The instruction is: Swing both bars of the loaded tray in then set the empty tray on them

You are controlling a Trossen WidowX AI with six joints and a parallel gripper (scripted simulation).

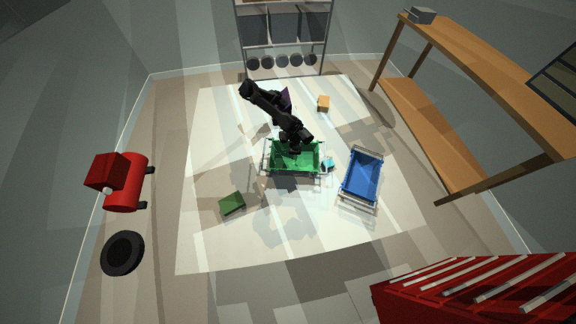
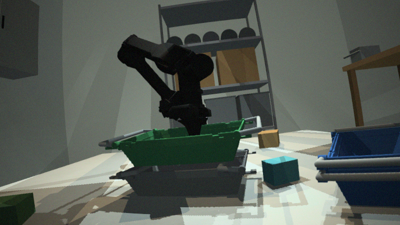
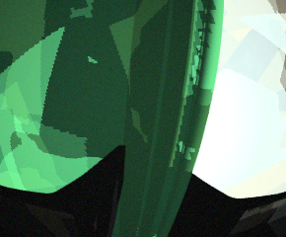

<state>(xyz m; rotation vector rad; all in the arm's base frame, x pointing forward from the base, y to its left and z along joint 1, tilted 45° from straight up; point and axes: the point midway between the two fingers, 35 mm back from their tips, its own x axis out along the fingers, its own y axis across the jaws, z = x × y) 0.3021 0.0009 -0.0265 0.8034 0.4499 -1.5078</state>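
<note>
The green tray (image 1: 312, 163) (image 2: 179, 153) (image 3: 148, 114) is empty; its wire bars stand out over its ends. My gripper (image 1: 295, 149) (image 3: 138, 153) is shut on its back long wall, with one finger inside; the tray hides the fingertips in the exterior view. The grey tray (image 2: 183, 184) stands on the table directly under the green tray. Its bars appear swung inward, with a bar piece (image 2: 227, 168) showing near its right end. The green tray sits very close above these bars, roughly level; contact is unclear. The blocks inside the grey tray are hidden.
A blue tray (image 1: 361, 176) (image 2: 371, 191) with wire bars stands to the right. A teal block (image 1: 327, 164) (image 2: 280, 171) is beside the grey tray's right end. An orange block (image 1: 323, 103) (image 2: 268, 138) lies farther back, and a green block (image 1: 232, 203) (image 2: 17, 208) front left.
</note>
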